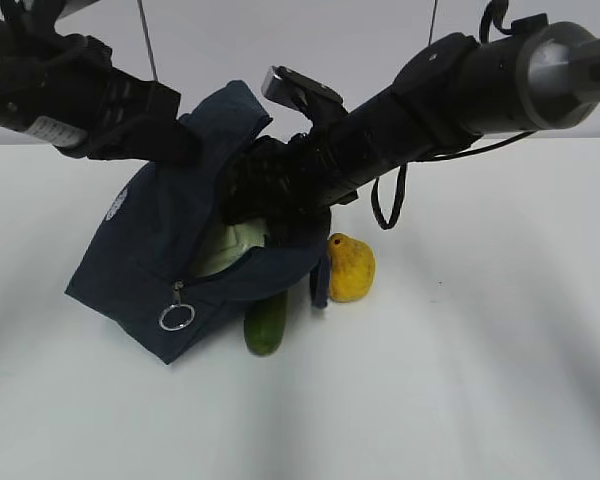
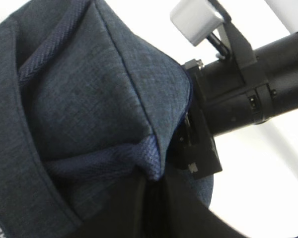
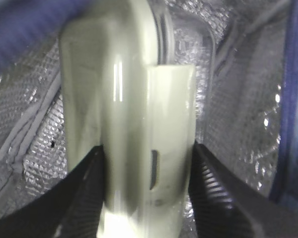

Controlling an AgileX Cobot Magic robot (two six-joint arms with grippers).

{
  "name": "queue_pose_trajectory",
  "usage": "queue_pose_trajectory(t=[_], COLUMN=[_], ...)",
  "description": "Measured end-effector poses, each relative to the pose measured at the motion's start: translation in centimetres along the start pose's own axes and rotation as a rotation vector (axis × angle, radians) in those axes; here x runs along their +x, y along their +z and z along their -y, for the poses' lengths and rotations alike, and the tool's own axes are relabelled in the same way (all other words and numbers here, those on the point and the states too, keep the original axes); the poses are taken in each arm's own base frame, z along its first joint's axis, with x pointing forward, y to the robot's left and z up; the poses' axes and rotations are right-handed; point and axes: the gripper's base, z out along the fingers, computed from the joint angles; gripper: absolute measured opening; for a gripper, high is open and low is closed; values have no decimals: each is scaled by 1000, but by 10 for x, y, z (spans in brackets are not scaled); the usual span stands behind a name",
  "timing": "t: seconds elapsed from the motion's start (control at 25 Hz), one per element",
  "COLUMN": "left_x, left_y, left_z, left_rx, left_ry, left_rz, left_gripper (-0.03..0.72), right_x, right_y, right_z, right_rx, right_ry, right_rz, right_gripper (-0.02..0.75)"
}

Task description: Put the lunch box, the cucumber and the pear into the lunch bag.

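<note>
Pale green plastic fills your right wrist view: that is the lid of the lunch box [image 3: 134,124], and the right gripper [image 3: 148,173] has its black fingers [image 3: 87,188] pressed on both sides of it. Shiny silver lining sits all around the box, so it is inside the lunch bag [image 1: 170,240]. From the outside camera you only see a small pale bit of the box [image 1: 230,250] peeking through the open top of the bag.

The bag is dark blue and is lifted and tipped on the white bench [image 1: 460,380]. Its silver ring pull [image 1: 177,318] hangs low at the front. The cucumber [image 1: 266,322] lies on the bench, poking out from under the bag's front edge. The pear [image 1: 351,267] stands just beside the bag on the right.

Your right arm comes down at a slant from the upper right and reaches into the bag's mouth. Your left arm comes from the upper left to the bag's top. The left wrist view shows blue cloth [image 2: 89,99] up close and the right arm [image 2: 258,94]. The left fingers are pinched tight; they grip the bag's top edge.
</note>
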Motion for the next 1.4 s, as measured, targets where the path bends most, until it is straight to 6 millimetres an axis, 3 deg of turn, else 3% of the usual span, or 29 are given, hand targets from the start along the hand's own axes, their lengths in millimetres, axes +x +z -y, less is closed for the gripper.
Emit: queue_pose_trajectory(t=[0.96, 1.4], left_x=[-2, -2], left_y=[0, 0], left_z=[2, 2], left_rx=[27, 24], left_ry=[-27, -20], left_rz=[26, 20], left_gripper=[3, 3], right_x=[1, 6], right_y=[4, 14], right_z=[5, 11], right_rx=[24, 16], right_ry=[-59, -25], right_rz=[2, -19], right_gripper=[384, 483])
